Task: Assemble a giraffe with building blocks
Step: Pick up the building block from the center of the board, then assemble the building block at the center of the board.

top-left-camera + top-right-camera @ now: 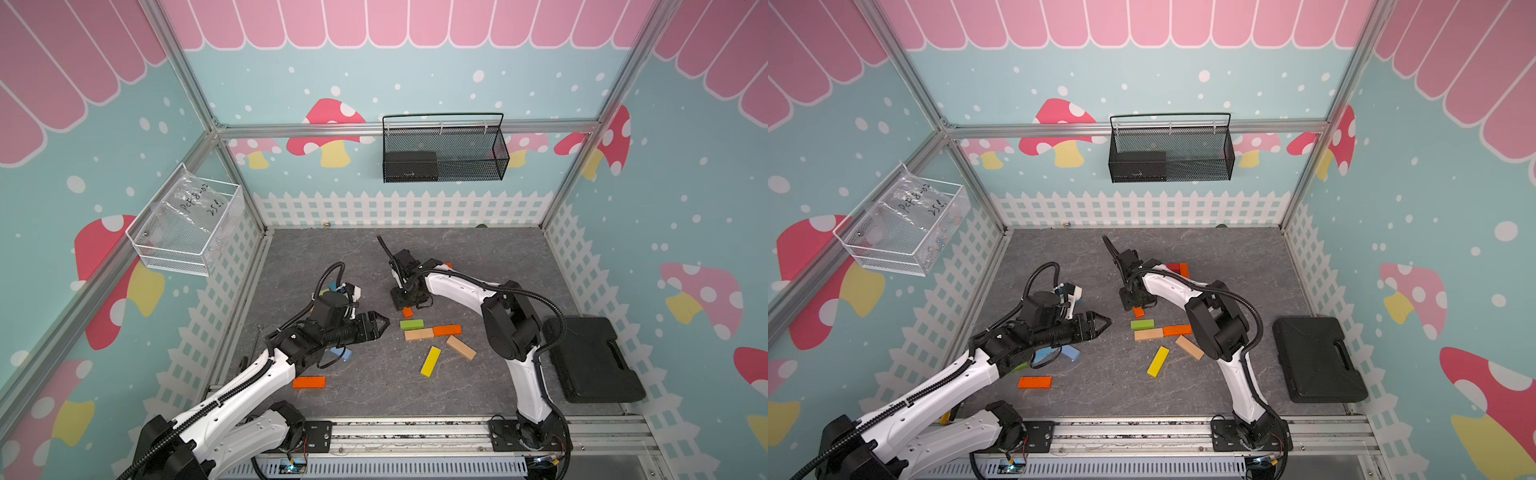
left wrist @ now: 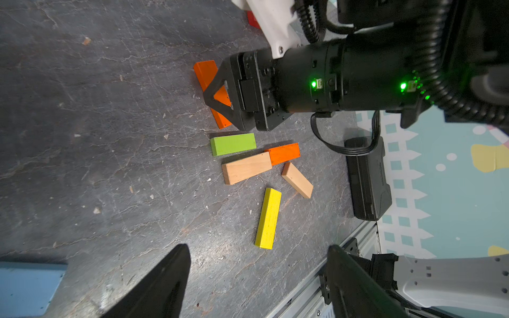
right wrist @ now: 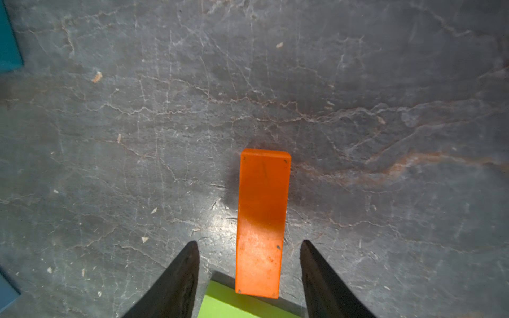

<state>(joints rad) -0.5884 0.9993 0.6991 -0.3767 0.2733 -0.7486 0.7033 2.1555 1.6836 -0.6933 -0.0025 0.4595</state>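
Note:
The building blocks lie scattered on the grey floor. My right gripper points straight down, open, with its fingers on either side of one end of a flat orange block and apart from it. That block sits just behind a green block. Close by are a tan block, a second orange one, another tan one and a yellow one. My left gripper hovers open and empty to the left of this group.
Another orange block and a blue block lie near the left arm. Red and orange blocks lie behind the right arm. A black case lies at the right. Wire baskets hang on the back wall and left wall.

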